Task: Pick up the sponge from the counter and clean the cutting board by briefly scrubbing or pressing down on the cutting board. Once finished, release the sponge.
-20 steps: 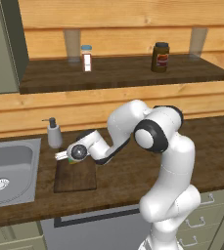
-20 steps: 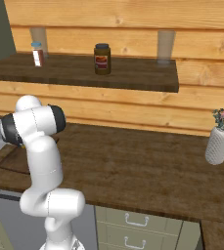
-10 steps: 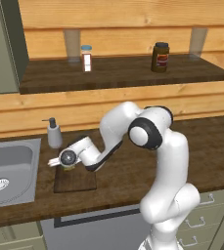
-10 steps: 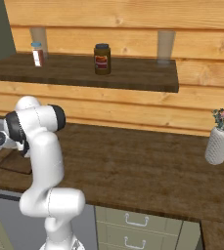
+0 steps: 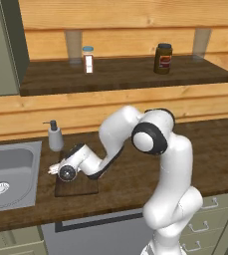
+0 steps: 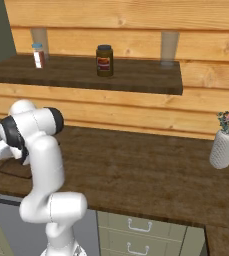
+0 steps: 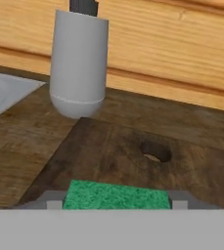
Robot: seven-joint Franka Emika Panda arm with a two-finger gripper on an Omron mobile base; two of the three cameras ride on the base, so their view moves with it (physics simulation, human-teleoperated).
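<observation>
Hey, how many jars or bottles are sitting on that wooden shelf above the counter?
2. A small white bottle with a blue cap stands toward the shelf's left end, and a dark brown jar stands further right. Nothing else seems to sit there, though the shelf's ends run out of frame.

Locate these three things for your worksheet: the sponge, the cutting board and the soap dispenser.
sponge (image 7: 116, 197), hand view, on its green top face.
cutting board (image 7: 108, 158), hand view, on bare wood left of its hanging hole.
soap dispenser (image 7: 79, 63), hand view, on the middle of its grey body.
</observation>
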